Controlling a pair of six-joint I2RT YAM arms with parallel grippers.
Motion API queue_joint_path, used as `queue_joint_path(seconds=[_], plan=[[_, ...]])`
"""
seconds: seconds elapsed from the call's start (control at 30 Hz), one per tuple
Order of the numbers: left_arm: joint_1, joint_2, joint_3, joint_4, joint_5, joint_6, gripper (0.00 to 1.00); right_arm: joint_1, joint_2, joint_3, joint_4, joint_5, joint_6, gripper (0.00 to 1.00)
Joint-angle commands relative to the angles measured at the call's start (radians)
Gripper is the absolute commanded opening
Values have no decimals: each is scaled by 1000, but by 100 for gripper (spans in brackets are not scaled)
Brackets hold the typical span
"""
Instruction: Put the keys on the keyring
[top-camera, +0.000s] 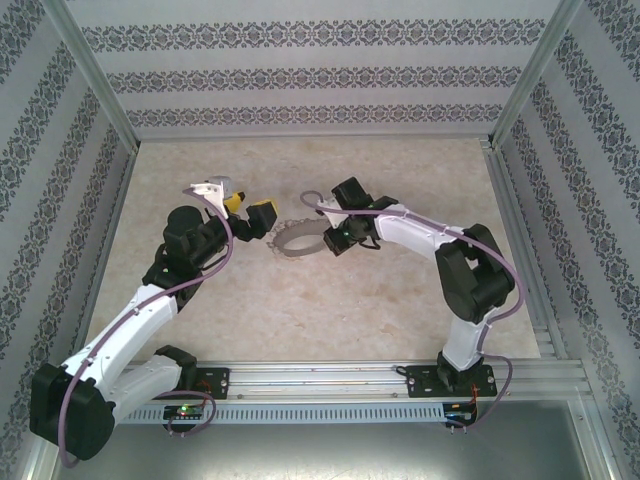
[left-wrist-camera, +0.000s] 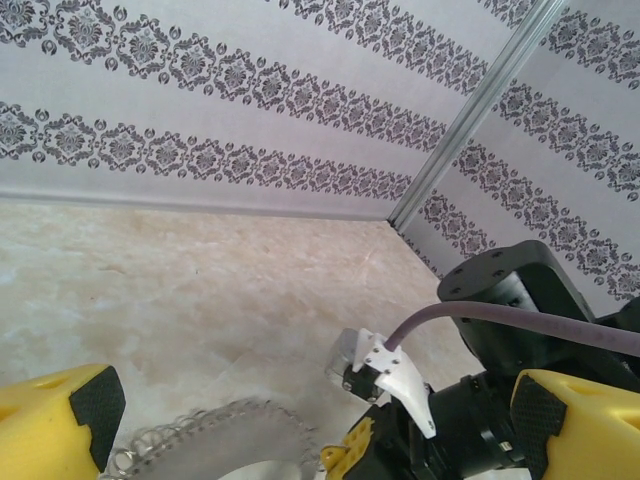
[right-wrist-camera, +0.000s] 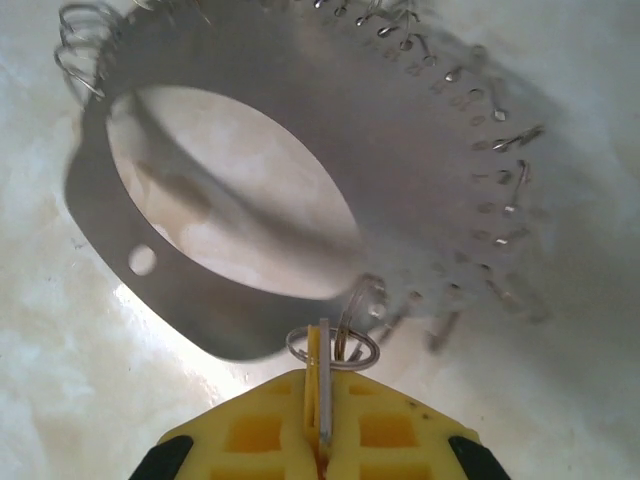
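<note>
Keyring (right-wrist-camera: 430, 160): broad grey metal hoop with a fringe of small wire loops (right-wrist-camera: 500, 180) along its rim and one round hole (right-wrist-camera: 142, 260) punched through the band. It is found directly ahead of the right gripper (top-camera: 332, 240), with its near rim just beyond the fingertips. Pale table is seen through its opening in the right wrist view.

Key (right-wrist-camera: 324, 385): entered as a thin grey strip seen edge-on, pinched between the fully closed yellow fingers of the right gripper. Its long axis is laid along the fingers and aimed straight at the near rim. The head cannot be told apart from the yellow pads. A small wire ring (right-wrist-camera: 350, 350) is seen at the tip of the strip, touching or just short of the band; which of the two cannot be told.

Left gripper (top-camera: 252, 215): spread wide, nothing held. It is placed on the far side of the keyring from the right gripper, so the keyring lies between the two tools. In the left wrist view the fringed rim is seen low between the open fingers, near but not gripped.

Nearer arm: the right, judged to be the working one. The coming move is judged to turn on how the strip's tip lines up with one fringe loop.

Brands, labels, writing: none legible on keyring, key or grippers.
</note>
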Motion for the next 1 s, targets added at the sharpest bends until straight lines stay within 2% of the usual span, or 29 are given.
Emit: queue_joint_path(seconds=[0.0,0.63,0.67,0.7,0.77,0.9,0.97], plan=[[11,7,4,-4,14,-10,100,-5,-47,-50,17,0,56,0],[11,62,38,5,42,-7,100,22,-56,-177,-28,-126,124,0],[11,64,40,6,43,-8,100,27,-62,-182,-35,-134,124,4],[11,66,43,4,44,-8,100,31,-68,-186,-44,-133,123,13],[11,70,49,-1,48,-9,100,36,-104,-207,-58,-122,133,36],[11,68,60,-20,52,-5,100,28,-238,-246,-105,-115,150,60],[11,55,75,-58,46,6,100,11,-329,-254,-139,-102,162,76]])
